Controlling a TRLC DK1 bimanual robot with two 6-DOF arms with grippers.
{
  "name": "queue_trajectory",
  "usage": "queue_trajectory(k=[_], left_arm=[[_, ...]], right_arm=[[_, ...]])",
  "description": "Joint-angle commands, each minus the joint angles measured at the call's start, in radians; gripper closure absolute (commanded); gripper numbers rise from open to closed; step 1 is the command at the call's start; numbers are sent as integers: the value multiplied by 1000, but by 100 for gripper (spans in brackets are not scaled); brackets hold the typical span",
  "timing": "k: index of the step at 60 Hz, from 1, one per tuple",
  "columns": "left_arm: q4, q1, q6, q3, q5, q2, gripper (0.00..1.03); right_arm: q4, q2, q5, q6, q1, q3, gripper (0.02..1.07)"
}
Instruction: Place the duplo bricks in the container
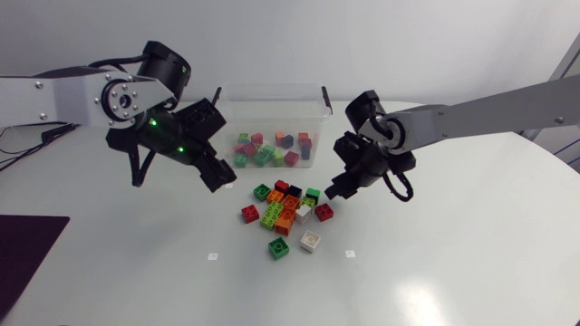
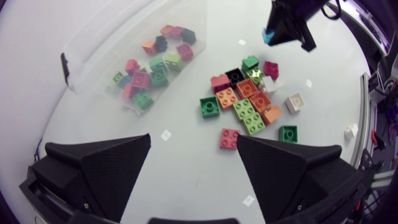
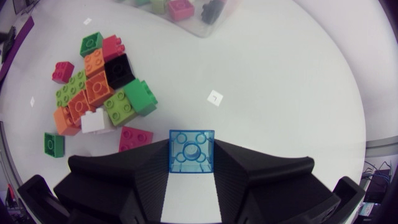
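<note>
Duplo bricks (image 1: 288, 206) lie in a loose heap on the white bench (image 1: 435, 263), just in front of the container (image 1: 272, 98), a clear plastic tub. Inside it sit other bricks (image 1: 272, 149), red, green, pink and dark, spread over the floor of the tub.

My right gripper (image 1: 337, 191) hangs off the container's front right corner, low above the bare bench just right of the heap. It is clamped on a see-through blue brick (image 3: 191, 151), with both fingers pressing its sides. My left gripper (image 1: 220, 176) hovers off the container's front left corner, fingers spread wide with nothing between them.

In the heap, orange and lime bricks are packed together at the middle, with a black brick (image 1: 294, 191) on the side nearer the container. A white brick (image 1: 310, 240) and a green brick (image 1: 279, 248) sit farthest from the container, slightly apart from the rest. Two small white tags (image 1: 212, 256) lie on the bench beyond them, farther still from the container.
</note>
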Motion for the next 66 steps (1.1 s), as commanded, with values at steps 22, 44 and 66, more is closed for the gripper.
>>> queue_trajectory(k=[22, 44, 66], left_arm=[[18, -63, 127, -39, 30, 232, 7], [70, -66, 148, 30, 75, 375, 8], [88, -66, 152, 37, 141, 407, 68]], right_arm=[[-19, -137, -53, 58, 13, 123, 78], [-18, -91, -65, 99, 47, 310, 78], [-10, 67, -72, 142, 69, 512, 78]])
